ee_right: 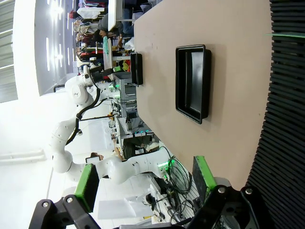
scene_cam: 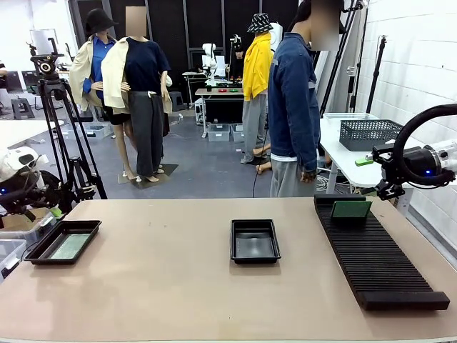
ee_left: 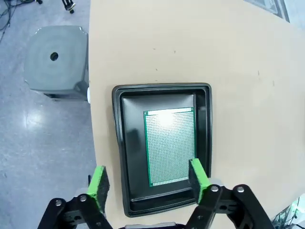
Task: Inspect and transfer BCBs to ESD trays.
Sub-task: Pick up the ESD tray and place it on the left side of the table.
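One black ESD tray lies at the table's left edge with a green BCB flat inside it. From the left wrist view, that tray and its board sit directly below my open left gripper, which hovers above them and holds nothing. A second tray in mid-table is empty. Another green BCB stands in the far end of the long ribbed rack. My right gripper hangs past the rack's far right corner; it is open and empty.
A person in a denim jacket stands at the far side, turned sideways. A grey mesh basket sits on a white side table. A tripod stands at far left. A grey stool is beside the table's left edge.
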Robot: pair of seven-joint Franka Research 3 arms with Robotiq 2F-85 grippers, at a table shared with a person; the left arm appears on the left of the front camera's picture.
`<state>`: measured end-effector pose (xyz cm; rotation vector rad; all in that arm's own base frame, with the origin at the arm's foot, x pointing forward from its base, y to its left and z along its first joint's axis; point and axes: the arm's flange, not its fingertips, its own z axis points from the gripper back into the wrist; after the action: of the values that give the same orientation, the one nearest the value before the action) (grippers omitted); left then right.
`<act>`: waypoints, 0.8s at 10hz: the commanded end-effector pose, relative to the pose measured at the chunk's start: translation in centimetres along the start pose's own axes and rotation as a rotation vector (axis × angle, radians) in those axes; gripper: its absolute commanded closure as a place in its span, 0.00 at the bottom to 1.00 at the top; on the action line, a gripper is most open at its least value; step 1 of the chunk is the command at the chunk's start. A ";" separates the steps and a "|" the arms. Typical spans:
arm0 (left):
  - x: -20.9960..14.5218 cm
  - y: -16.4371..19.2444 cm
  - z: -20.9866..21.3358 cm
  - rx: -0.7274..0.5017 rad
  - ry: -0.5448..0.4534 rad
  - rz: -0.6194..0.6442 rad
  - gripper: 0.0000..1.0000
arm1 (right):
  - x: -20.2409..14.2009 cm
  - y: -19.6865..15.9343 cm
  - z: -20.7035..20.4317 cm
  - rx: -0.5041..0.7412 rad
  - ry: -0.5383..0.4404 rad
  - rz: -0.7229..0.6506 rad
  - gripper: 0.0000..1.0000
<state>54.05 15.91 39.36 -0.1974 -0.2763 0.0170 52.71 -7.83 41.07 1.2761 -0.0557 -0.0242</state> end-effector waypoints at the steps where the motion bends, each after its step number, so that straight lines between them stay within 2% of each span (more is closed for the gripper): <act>1: 0.0 0.4 -0.2 0.001 0.002 -0.003 0.00 | 0.0 0.1 -0.1 0.007 0.010 -0.006 0.00; 8: 0.0 0.4 -0.2 0.001 0.002 -0.003 0.00 | 0.0 0.1 -0.1 0.007 0.010 -0.006 0.00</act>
<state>54.04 16.00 39.13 -0.1971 -0.2722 0.0188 52.71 -7.83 41.07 1.2761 -0.0557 -0.0242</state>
